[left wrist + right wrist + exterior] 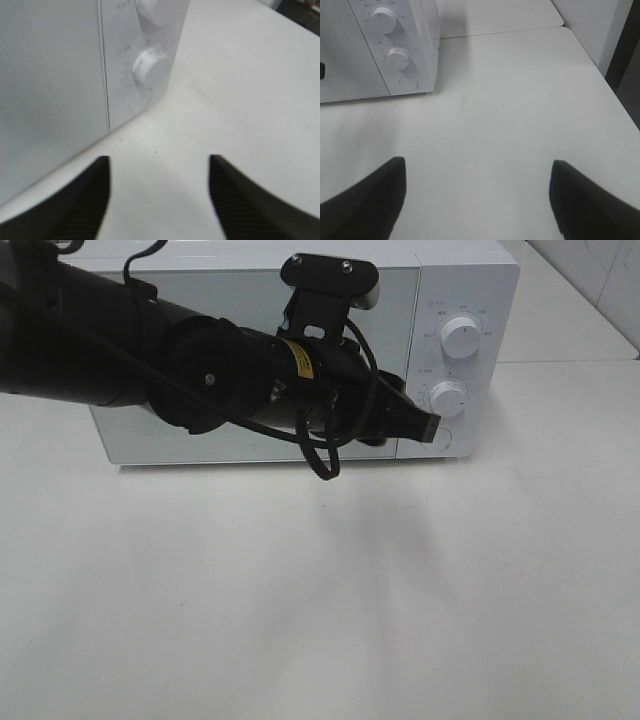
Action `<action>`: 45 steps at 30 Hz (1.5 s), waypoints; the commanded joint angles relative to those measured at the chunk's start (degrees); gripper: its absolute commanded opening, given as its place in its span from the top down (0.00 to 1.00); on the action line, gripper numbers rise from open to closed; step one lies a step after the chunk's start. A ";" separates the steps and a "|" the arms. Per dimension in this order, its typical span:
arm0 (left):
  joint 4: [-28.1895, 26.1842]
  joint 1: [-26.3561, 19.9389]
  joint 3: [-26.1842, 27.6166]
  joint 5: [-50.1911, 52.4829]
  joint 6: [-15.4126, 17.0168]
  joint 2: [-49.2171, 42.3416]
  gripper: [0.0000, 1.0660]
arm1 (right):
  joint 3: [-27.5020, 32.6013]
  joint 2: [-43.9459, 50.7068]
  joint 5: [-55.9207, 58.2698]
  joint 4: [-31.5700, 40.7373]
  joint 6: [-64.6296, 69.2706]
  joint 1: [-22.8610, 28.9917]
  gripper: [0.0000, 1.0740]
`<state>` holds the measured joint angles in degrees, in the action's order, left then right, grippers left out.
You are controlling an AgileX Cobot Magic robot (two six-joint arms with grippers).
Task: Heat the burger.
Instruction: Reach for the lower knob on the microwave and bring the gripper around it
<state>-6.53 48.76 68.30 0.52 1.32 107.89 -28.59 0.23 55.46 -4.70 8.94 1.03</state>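
The left gripper (428, 426) is hovering at the front of the closed microwave (470, 285), its tips just beside the round button (445, 438) under the lower knob (449, 396). Its fingers (95, 200) are standing partly apart with nothing between them (only bare table (240, 100) is showing in the gap). The right gripper (477, 165) is hanging over the table apart from the microwave, jaws spread wide and gripping nothing, and the burger is not showing in any view, so I cannot tell where it is sitting.
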 commanded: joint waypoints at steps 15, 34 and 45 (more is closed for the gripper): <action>-0.63 0.52 0.57 -39.48 1.72 -12.32 0.06 | 0.40 1.43 -0.40 0.29 0.00 -0.29 0.29; 0.23 -16.79 0.57 -59.82 0.46 -18.68 0.06 | 0.40 1.43 -0.40 0.29 0.06 -0.29 0.29; -0.69 -32.66 0.57 -67.44 -0.17 -27.16 0.06 | 0.40 1.43 -0.40 0.29 0.06 -0.29 0.29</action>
<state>-6.65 16.44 68.58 -65.95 1.26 81.47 -28.59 0.23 55.46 -4.70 8.94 1.03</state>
